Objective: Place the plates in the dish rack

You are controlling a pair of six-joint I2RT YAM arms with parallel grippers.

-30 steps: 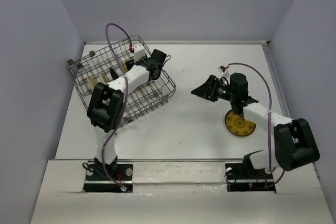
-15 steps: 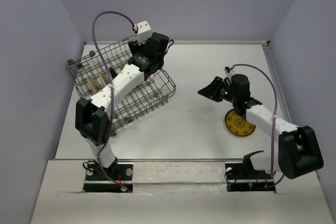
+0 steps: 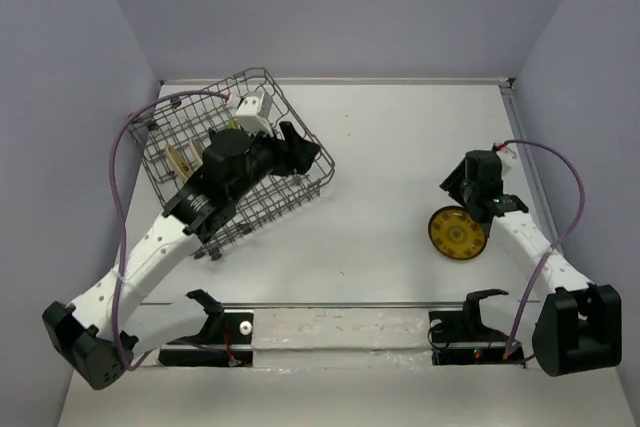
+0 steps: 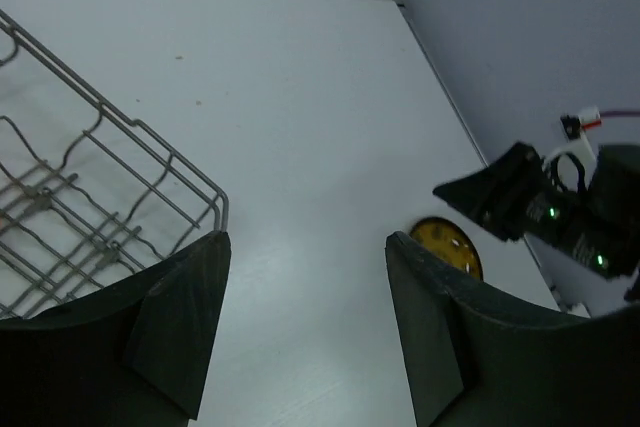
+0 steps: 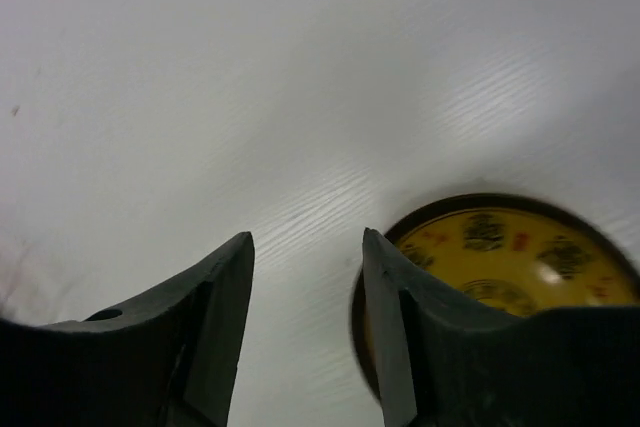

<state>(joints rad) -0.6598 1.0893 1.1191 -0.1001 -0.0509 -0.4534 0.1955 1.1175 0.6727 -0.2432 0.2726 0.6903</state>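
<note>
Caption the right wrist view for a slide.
Open, empty right gripper hovers over the table beside the yellow patterned plate.

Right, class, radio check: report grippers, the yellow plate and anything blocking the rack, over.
Left gripper open, empty, over dish rack corner. Right gripper open, empty, beside yellow plate. Plate flat on table, outside rack. Left arm over rack.

My left gripper (image 4: pixel 305 247) hangs open over the right rim of the dish rack (image 4: pixel 150 139); my right gripper (image 5: pixel 305 242), fingers parted and empty, points down well right of it
</note>
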